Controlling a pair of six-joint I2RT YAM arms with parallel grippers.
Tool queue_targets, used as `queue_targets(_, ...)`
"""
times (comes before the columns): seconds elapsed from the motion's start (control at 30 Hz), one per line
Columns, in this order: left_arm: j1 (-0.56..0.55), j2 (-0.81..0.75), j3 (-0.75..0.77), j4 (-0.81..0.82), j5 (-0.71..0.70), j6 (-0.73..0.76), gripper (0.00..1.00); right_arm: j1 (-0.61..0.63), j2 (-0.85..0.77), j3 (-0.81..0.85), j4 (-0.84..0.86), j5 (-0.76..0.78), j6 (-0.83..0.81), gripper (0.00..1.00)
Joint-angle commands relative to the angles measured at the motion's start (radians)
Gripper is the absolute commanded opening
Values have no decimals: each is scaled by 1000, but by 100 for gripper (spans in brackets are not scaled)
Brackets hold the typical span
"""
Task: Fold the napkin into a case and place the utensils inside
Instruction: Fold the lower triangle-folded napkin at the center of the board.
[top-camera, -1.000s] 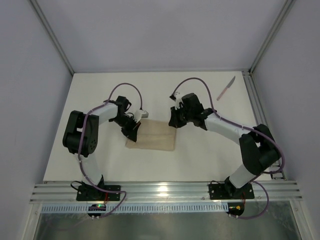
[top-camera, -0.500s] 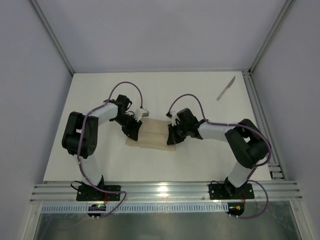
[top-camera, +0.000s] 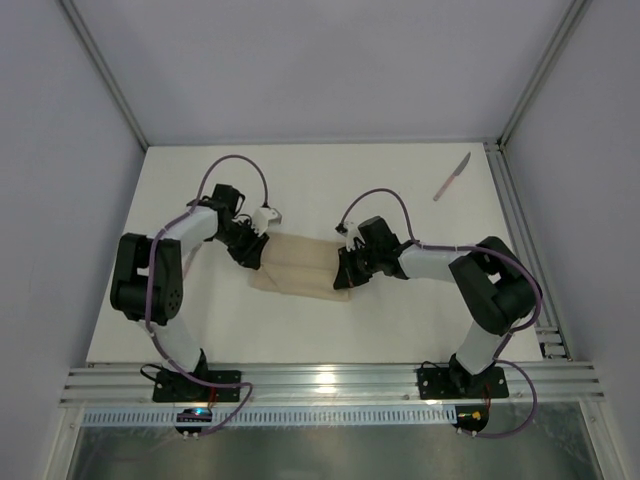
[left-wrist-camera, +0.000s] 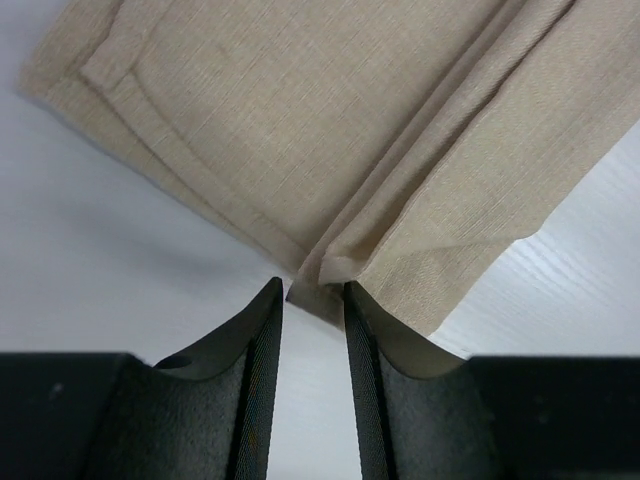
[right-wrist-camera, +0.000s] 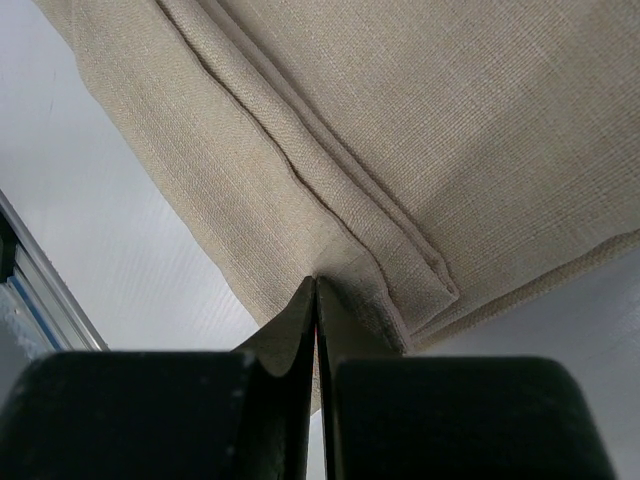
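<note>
While the folded napkin (top-camera: 300, 270) lies flat on the surface (top-camera: 400, 330), L jaws stand slightly spread at its left end, a fold's corner right at the tips (not gripped). R jaws pressed together at the right-edge crease; cloth caught or not, can't tell. Knife (top-camera: 452, 177) far right, well apart.

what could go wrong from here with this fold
The right gripper pinches the napkin only at its tips, on the fold ridge: a pull may slip off or drag the stacked layers apart. The left gripper is open just off the cloth's edge, pinning nothing, so the whole cloth could slide.
</note>
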Motion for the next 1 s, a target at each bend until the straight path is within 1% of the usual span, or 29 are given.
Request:
queue_targets(0.0, 27, 23, -13, 20, -13, 21, 32, 2, 55, -32, -55, 87, -36, 4)
queue_targets(0.1, 28, 25, -16, 35, -24, 12, 33, 2, 55, -30, -56, 77, -39, 4)
queue_targets(0.17, 28, 15, -6, 46, -56, -38, 33, 2, 53, -23, -64, 80, -39, 4)
queue_targets(0.23, 31, -1, 22, 14, -53, -69, 34, 2, 49, -21, -69, 78, -41, 4)
queue_targets(0.27, 36, -37, 25, 2, -46, -75, 38, 2, 46, -21, -66, 75, -39, 4)
queue_targets(0.33, 41, -87, 30, -46, -24, -75, 41, 2, 41, -20, -66, 75, -38, 4)
queue_targets(0.4, 45, -170, 27, -81, -18, -68, 42, 3, 40, -18, -66, 78, -38, 4)
queue_targets(0.5, 45, -254, 26, -113, -1, -56, 43, 3, 40, -17, -66, 77, -38, 4)
queue_targets(0.6, 9, -265, 16, -140, -18, -66, 31, 2, 41, -9, -72, 75, -38, 4)
queue_targets(0.63, -42, -256, -2, -144, -41, -59, 24, 2, 41, -6, -72, 75, -38, 4)
queue_targets(0.67, -68, -246, -15, -143, -55, -59, 22, 2, 41, -6, -72, 74, -38, 4)
queue_targets(0.77, -139, -181, -53, -118, -88, -30, 20, 3, 49, 3, -76, 72, -33, 4)
queue_targets(0.83, -151, -128, -58, -112, -117, -29, 18, 3, 52, 6, -78, 72, -31, 4)
queue_targets(0.97, -153, -62, -64, -45, -194, -37, 17, 3, 55, 5, -76, 72, -30, 4)
